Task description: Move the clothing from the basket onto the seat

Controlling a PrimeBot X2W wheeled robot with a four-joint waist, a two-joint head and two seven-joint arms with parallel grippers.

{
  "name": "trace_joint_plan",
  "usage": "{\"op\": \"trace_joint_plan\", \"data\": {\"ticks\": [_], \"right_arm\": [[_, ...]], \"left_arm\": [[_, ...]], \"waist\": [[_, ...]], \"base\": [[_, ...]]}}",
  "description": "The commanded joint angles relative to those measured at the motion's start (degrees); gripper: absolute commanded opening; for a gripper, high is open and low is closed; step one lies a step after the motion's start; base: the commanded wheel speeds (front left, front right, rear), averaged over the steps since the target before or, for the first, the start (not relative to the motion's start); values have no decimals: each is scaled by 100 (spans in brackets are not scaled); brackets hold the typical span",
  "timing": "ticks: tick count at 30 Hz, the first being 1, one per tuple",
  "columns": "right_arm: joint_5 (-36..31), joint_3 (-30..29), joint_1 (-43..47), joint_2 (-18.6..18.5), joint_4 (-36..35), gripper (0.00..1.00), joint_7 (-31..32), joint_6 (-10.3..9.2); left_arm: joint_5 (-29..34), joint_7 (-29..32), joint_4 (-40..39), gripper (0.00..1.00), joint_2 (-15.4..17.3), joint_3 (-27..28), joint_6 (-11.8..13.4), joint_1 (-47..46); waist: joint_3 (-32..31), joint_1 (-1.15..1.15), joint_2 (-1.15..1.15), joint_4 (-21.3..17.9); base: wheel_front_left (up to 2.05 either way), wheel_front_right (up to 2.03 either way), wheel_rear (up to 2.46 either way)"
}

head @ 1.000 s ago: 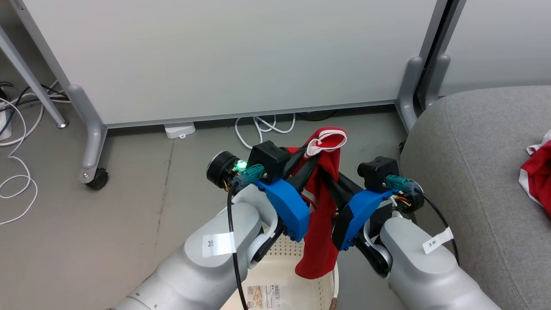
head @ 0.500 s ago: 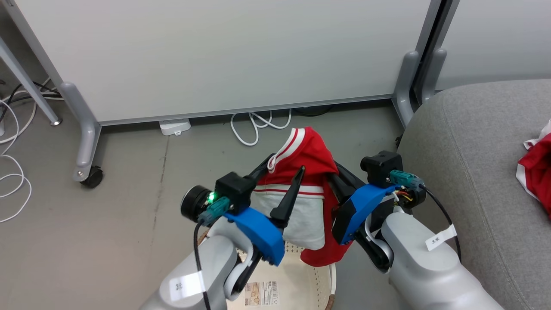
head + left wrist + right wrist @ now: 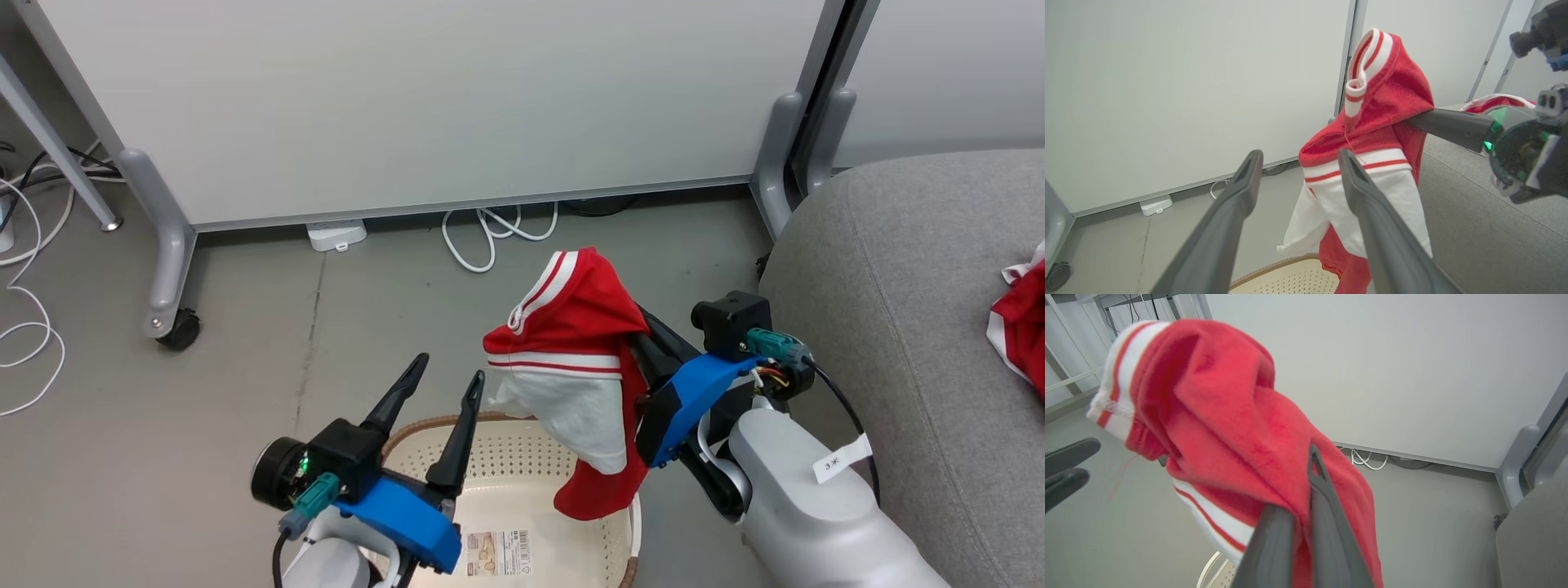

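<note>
Red with white stripes and a white lining, the garment (image 3: 571, 359) hangs draped over the right gripper (image 3: 1308, 486), whose fingers are pinched shut on a fold of it. It's up in the air over the far right corner of the basket (image 3: 506, 457), its lower end dangling to about the rim there. The basket sits on the floor (image 3: 245, 367) right in front of the robot, with a sticker (image 3: 494, 555) showing on its bottom.

To the right is the grey sofa (image 3: 898, 286), with a second red piece (image 3: 1016, 327) lying on it, well apart from the held one. The right forearm (image 3: 800, 490) sits between the hanging cloth and the sofa's edge. Behind it all there's a white partition panel (image 3: 449, 106) on grey legs, a caster (image 3: 178, 331), loops of white cable (image 3: 490, 237) and a small white box (image 3: 336, 235) on the floor.

A second ago both grippers were up together with the cloth bunched between them. Now the left gripper (image 3: 449, 367) has let go and dropped down and left over the basket, fingers spread wide and holding nothing. The garment has fallen open, so the white part shows.

The left fingertips point up at that white part, the nearer one just beside its edge. I can't tell if it brushes it.
</note>
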Motion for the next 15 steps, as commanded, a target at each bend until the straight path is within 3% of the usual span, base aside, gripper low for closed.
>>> {"op": "trace_joint_plan", "data": {"ticks": [1,7,15], "right_arm": [[-41,-11,60,6,-42,0,-24,1],[-5,-10,107,6,-48,0,-23,1],[2,-44,121,6,-57,0,-23,1]], "left_arm": [[121,-16,-67,100,14,145,-36,175],[457,-17,-189,100,-123,713,-111,626],[688,-17,-216,100,-267,1006,-164,796]], "waist": [[-13,0,0,-5],[-53,0,0,-36],[-72,0,0,-90]], "base": [[0,0,0],[0,0,0],[0,0,0]]}}
